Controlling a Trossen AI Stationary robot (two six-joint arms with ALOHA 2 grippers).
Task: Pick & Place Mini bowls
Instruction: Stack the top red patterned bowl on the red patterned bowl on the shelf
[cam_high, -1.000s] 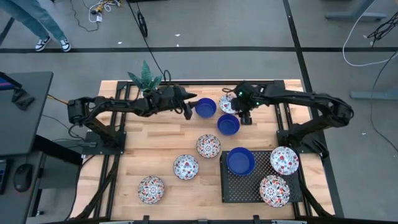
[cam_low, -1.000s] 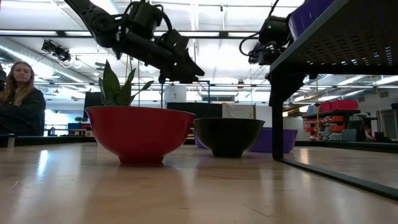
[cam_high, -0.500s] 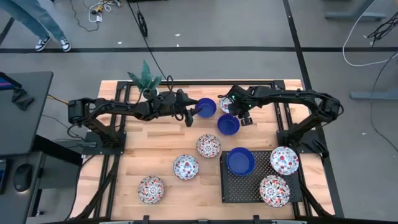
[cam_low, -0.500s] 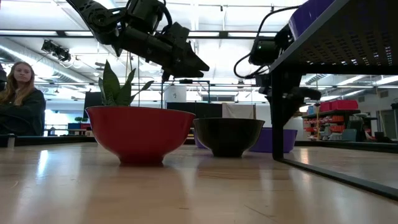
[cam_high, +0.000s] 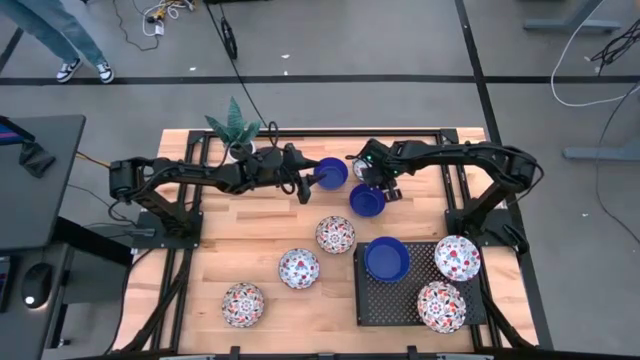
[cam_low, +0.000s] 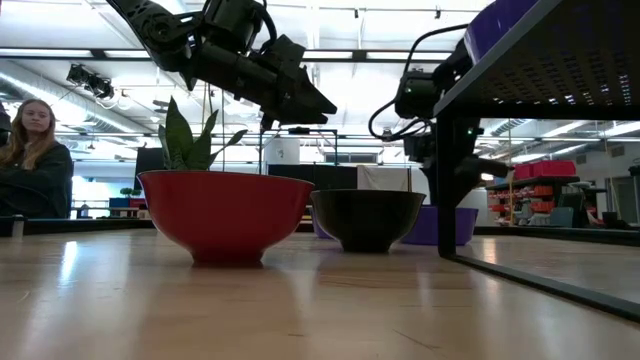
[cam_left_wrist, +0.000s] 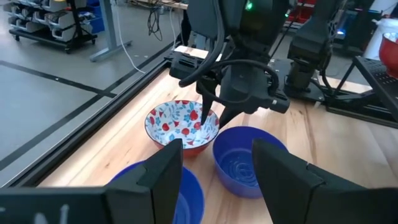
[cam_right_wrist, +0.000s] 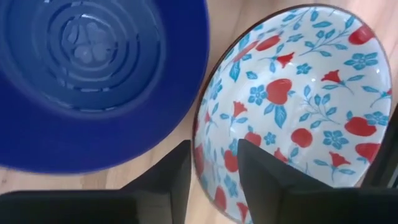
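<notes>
Right claw (cam_left_wrist: 211, 118) hangs over the floral bowl (cam_left_wrist: 181, 126) at the table's far edge, its two thin dark fingers narrowed, one tip inside the rim and one outside, straddling the glazed wall; whether they pinch it yet I cannot tell. Half a second ago the fingers stood wider and the wrist sat a little farther from that bowl; a second ago the arm was still more stretched out to the right. That bowl is round and glossy, white inside with red hearts, red tulips and blue sprigs (cam_right_wrist: 298, 112). Just beside it, nearly touching, sits a cobalt bowl (cam_right_wrist: 93, 74), smooth and shiny, with moulded rings in its bottom. Left claw (cam_high: 303, 183) hovers with broad dark fingers about half open above another blue bowl (cam_high: 330, 172), on the floral bowl's other side; it has not moved in the last half second. Nearer than the floral bowl, three more patterned bowls (cam_high: 298, 268) stand on the pale wood plank table (cam_high: 250, 230). A black perforated tray (cam_high: 390, 300) holds one blue bowl (cam_high: 386, 258) and two patterned ones (cam_high: 457, 258). A spiky green plant (cam_high: 233, 125) stands at the far edge.
</notes>
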